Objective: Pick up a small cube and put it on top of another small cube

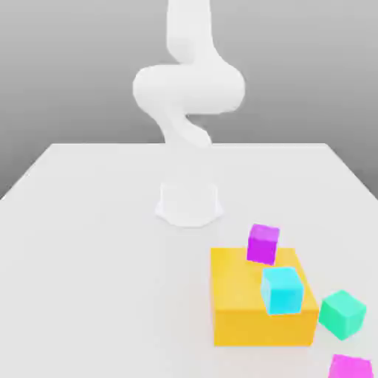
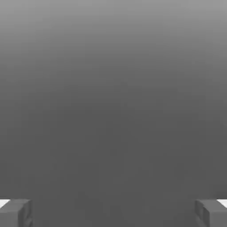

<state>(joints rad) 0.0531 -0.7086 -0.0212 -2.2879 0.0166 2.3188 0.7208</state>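
Several small cubes lie at the near right of the white table [image 1: 96, 244] in the exterior view. A magenta cube [image 1: 263, 244] stands at the back edge of a big orange block [image 1: 244, 303]; whether it rests on the block or behind it I cannot tell. A cyan cube [image 1: 282, 289] appears to sit on the block's top near its front right corner. On the table to the block's right lies a green cube [image 1: 342, 314], and a second magenta cube [image 1: 349, 367] lies nearer the front edge. In the hand view my gripper [image 2: 113, 213] is open, fingertips [image 2: 15, 212] far apart, nothing between them, facing plain grey.
The arm's white base [image 1: 189, 203] stands at the table's middle, and its links [image 1: 188, 85] rise out of the picture's top. The orange block is much larger than the cubes and stands between the base and the near right corner.
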